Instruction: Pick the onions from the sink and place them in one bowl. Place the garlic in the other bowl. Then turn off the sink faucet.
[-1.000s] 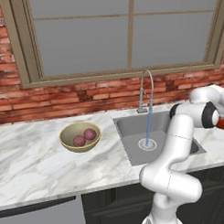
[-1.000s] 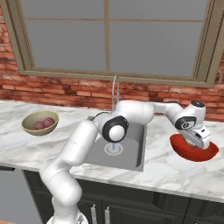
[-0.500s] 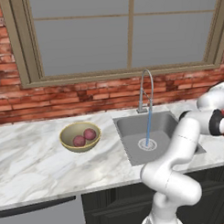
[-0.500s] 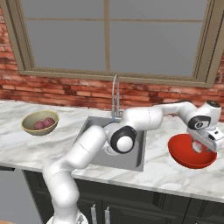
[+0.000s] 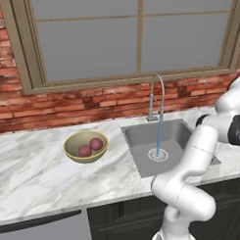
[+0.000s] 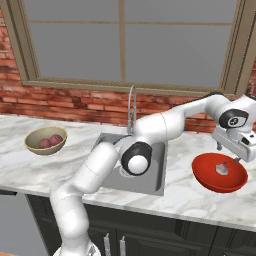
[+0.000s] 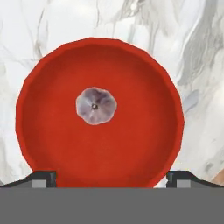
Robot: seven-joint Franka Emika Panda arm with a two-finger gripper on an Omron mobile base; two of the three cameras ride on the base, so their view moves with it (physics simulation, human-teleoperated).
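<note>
So the garlic (image 7: 96, 105) is sitting in the red bowl (image 7: 144, 144), at about the centre of the bowl floor, nothing touching it. From the hand view you look straight down on it, and the gripper (image 7: 111, 177) hangs above the bowl with its two dark fingertips (image 7: 43, 178) spread wide apart, nothing between them. In the right base view the gripper (image 6: 227, 154) hovers just over the back rim of that same red bowl (image 6: 210, 180), with the garlic (image 6: 222, 169) below it.

Around it: the red bowl stands on the white marble counter (image 6: 180, 195) to the right of the sink (image 6: 156, 172), well apart from the tan bowl (image 5: 74, 152), which is on the counter on the sink's left. Both onions (image 5: 90, 147) are in the tan bowl, side by side and touching or nearly so. The faucet (image 5: 155, 96) stands at the back edge of the sink (image 5: 142, 141) and a thin blue stream of water (image 5: 159, 135) runs down from its spout onto the drain (image 5: 158, 154), so it's on. The arm itself stretches across the sink and blocks a good part of the basin in the right base view.

Behind everything there's a brick wall (image 5: 67, 106) and a big framed window (image 5: 134, 38); dark cabinets (image 6: 165, 235) run below the counter.

Count: two onions, one garlic, two bowls, one faucet, one sink.
</note>
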